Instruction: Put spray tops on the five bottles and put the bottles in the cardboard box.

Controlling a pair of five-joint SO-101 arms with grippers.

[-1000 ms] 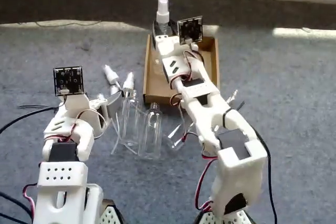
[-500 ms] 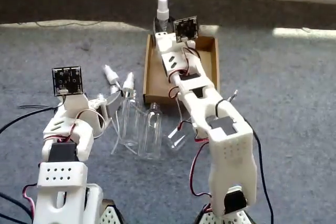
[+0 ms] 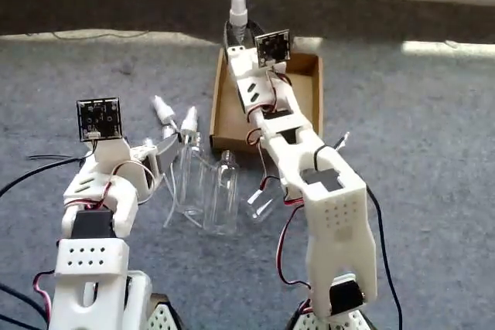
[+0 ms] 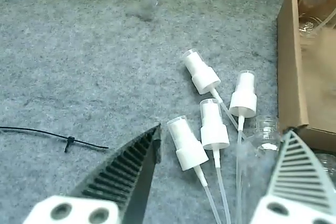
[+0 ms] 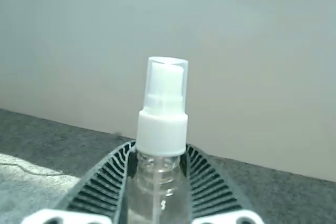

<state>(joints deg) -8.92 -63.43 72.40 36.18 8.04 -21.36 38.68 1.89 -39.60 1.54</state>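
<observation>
Right end effector clamped on clear plastic bottle with white spray top, axis vertical, above far left corner of brown cardboard box. Left end effector wide over loose tops.

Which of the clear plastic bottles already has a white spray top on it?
The clear bottle held upright in the right gripper, by the brown cardboard box's far end. The uncapped bottles on the grey carpet have bare open necks.
</observation>
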